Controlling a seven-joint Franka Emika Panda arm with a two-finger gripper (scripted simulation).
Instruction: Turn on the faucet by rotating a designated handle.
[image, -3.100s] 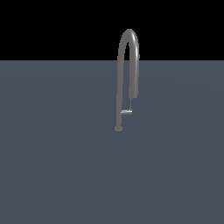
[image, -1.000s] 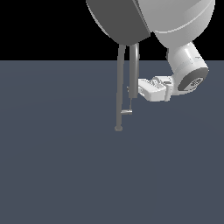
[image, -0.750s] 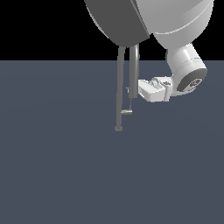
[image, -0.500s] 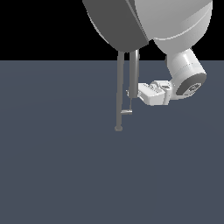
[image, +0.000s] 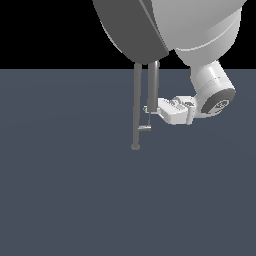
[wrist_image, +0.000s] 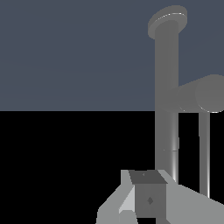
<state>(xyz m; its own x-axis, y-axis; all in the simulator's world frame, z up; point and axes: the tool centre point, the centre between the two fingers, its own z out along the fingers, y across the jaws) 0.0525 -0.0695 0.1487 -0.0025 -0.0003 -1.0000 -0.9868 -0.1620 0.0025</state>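
The faucet (image: 136, 110) is a thin grey pipe standing on a small round foot; the arm's big body hides its arch. Its thicker spout end (image: 153, 85) hangs beside the pipe. The handle (image: 145, 128) is a tiny silver lever on a thin stem below the spout end. My white gripper (image: 149, 108) reaches in from the exterior view's right, its tips at the stem's top just under the spout end. Its fingers look shut with nothing between them. In the wrist view the pipe (wrist_image: 166, 87), the lever (wrist_image: 197, 94) and the gripper (wrist_image: 146, 183) show close together.
The faucet stands on a flat dark grey-blue surface (image: 65, 190). The large white and dark grey arm body (image: 165, 25) fills the upper part of the exterior view above the faucet.
The arm came into view over the faucet. In the last second the gripper has moved mostly down in the exterior view, closing on the spout end and stem. The handle has not visibly turned.
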